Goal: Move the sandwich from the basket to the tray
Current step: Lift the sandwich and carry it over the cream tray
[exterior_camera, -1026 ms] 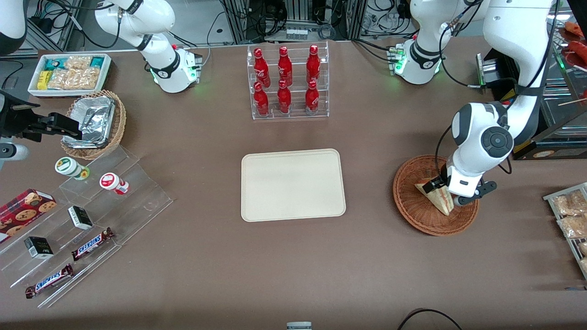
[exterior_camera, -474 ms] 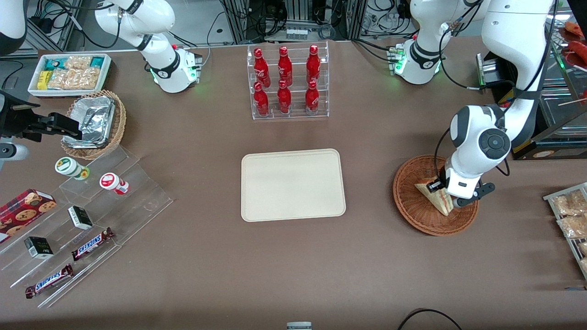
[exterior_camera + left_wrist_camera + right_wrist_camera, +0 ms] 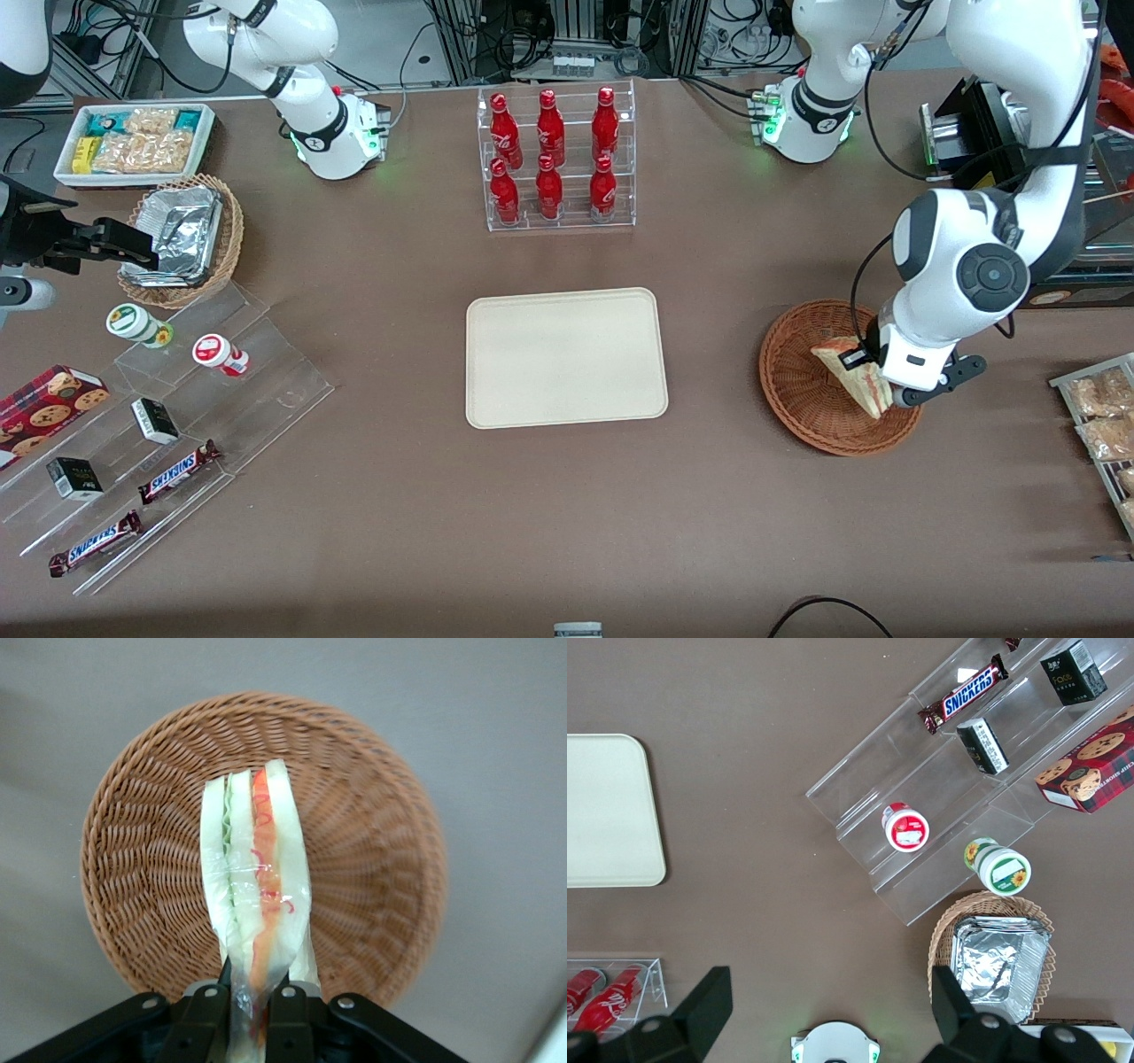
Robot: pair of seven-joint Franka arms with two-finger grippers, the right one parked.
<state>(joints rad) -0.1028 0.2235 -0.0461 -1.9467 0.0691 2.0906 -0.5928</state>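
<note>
The sandwich, a wrapped pale wedge with red and green filling along its cut edge, hangs just above the reddish-brown wicker basket. My left gripper is shut on the wedge's narrow end, over the part of the basket toward the working arm's end of the table. The black fingers press both sides of the wrapper. The cream tray lies bare at the table's middle, toward the parked arm from the basket.
A clear rack of red bottles stands farther from the camera than the tray. Snack packets lie at the working arm's end. Toward the parked arm's end are acrylic steps with snacks, a tan basket of foil containers and a white bin.
The gripper has risen with the sandwich held in it, lifting the wedge off the basket floor and drifting slightly toward the working arm's end.
</note>
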